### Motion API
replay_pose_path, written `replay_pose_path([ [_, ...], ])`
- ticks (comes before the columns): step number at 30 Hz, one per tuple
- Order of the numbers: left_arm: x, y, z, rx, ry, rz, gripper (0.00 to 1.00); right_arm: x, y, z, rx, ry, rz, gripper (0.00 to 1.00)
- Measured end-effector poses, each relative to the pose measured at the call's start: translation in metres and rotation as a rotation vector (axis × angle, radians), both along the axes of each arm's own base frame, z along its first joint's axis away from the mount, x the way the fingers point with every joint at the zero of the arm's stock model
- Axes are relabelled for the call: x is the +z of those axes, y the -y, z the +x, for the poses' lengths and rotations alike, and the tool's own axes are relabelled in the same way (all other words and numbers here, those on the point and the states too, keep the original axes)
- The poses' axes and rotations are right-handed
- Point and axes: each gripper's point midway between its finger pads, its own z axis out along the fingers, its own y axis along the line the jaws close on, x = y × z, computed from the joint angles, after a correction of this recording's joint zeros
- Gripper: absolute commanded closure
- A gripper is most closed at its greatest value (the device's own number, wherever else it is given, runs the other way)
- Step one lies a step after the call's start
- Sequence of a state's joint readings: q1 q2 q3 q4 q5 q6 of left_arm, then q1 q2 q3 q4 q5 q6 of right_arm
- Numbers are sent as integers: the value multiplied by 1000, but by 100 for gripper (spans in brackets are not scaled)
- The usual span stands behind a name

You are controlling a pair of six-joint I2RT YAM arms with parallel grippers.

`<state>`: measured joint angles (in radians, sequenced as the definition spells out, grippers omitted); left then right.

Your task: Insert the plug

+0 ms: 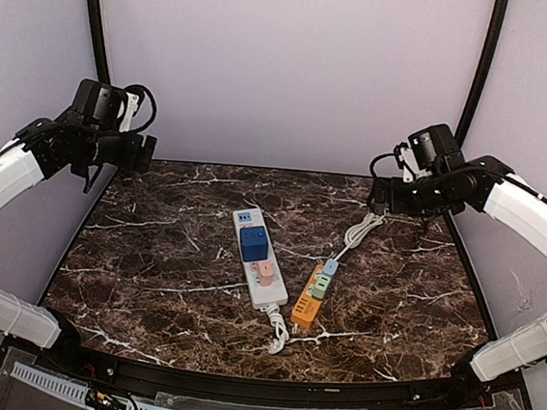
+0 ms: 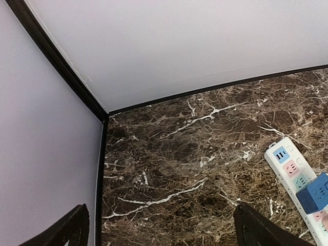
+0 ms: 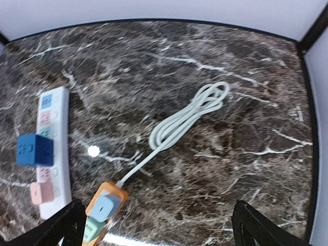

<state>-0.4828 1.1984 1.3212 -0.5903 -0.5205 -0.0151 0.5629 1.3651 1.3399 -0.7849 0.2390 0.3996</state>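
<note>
The left gripper [image 2: 159, 215] has its fingers [image 2: 69, 230] spread wide with only bare marble between them. The right gripper [image 3: 157, 205] is spread just as wide and holds nothing; below its gap lies the far end of the orange power strip [image 1: 305, 310]. Both grippers hang in the air above the table [image 1: 150, 280], the left over the far left corner, the right over the far right side.

The white power strip [image 1: 267, 292] lies near the middle, running near to far. A blue cube adapter [image 1: 253, 245] sits in it, with a pink plug [image 1: 265, 272] seated just nearer. The strip's short cord [image 1: 279, 333] curls at its near end, close to the table's near edge. Whether it ends in a loose plug cannot be told.

Just right of it the orange strip lies at a slant. It carries a light blue plug [image 1: 330, 267] at its far end and a green plug [image 1: 320, 288] just nearer than that. Its coiled cable [image 3: 189, 115] trails toward the far right corner, under the right arm.

Open marble stretches from the white strip to the left edge, and a narrower band lies between the coil and the right edge. A black rim bounds the table against pale walls, with dark posts [image 1: 97, 23] rising at the far corners.
</note>
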Motion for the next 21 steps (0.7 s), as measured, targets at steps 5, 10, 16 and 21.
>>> replay_pose_path([
  [5,-7,18,0,-83,-65,-50,1,-9,-29,-23,187,-65,112,1],
  [10,-10,35,-8,-147,-154,-129,1,-21,-45,-42,336,-122,151,1],
  [16,-34,45,-25,-140,-325,-218,2,-46,-49,-55,411,-185,130,1],
  [21,-55,51,-33,-142,-429,-240,2,-53,-55,-55,442,-209,135,1],
])
